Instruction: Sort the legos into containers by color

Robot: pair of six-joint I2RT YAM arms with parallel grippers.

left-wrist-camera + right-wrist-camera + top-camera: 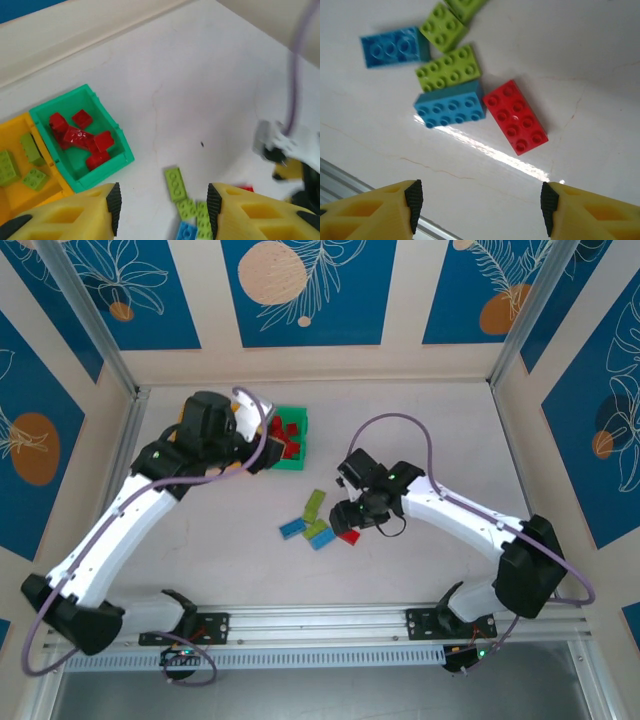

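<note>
Right gripper hovers over the loose cluster on the table, jaws parted wide and nothing between them, and 1 red brick lies flat, studs up, right under it. That brick sits at a slant, 1 corner just beside a blue brick, with a lime brick touching that blue one's far side. It should handle easily: light, rigid, hard plastic with smooth, rather slippery walls, so I'd pinch it across the 2 long flat sides, low and square, on the end away from the blue neighbour. Over to the left gripper: jaws apart, empty, hanging near the green bin, which holds a heap of red bricks. The orange-yellow bin joined beside it holds lime ones.
</note>
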